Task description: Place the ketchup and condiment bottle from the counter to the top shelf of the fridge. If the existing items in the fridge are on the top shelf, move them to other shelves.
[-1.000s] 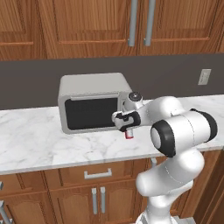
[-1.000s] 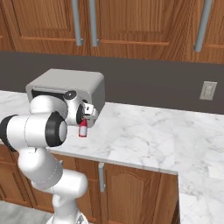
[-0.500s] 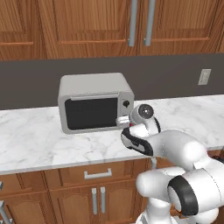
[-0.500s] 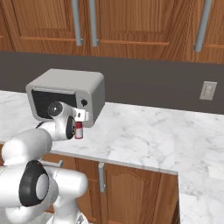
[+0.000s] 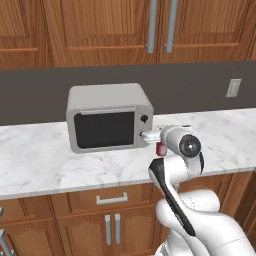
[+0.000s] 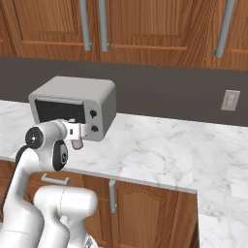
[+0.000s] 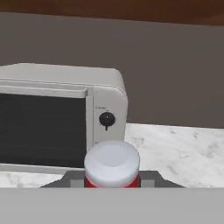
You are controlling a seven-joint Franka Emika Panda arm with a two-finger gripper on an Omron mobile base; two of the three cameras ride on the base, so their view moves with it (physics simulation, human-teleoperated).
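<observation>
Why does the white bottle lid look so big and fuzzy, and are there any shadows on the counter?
In the hand view the ketchup sits right up against the camera, so its white cap looms large and soft-edged. In the left base view the toaster oven throws a faint dark shadow on the counter. The right base view is evenly lit, no glare.

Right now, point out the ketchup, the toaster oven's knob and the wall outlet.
ketchup (image 7: 112, 161): hand view, on its white cap.
toaster oven's knob (image 7: 106, 119): hand view, on the dark dial.
wall outlet (image 6: 230, 100): right base view, on its white plate.
</observation>
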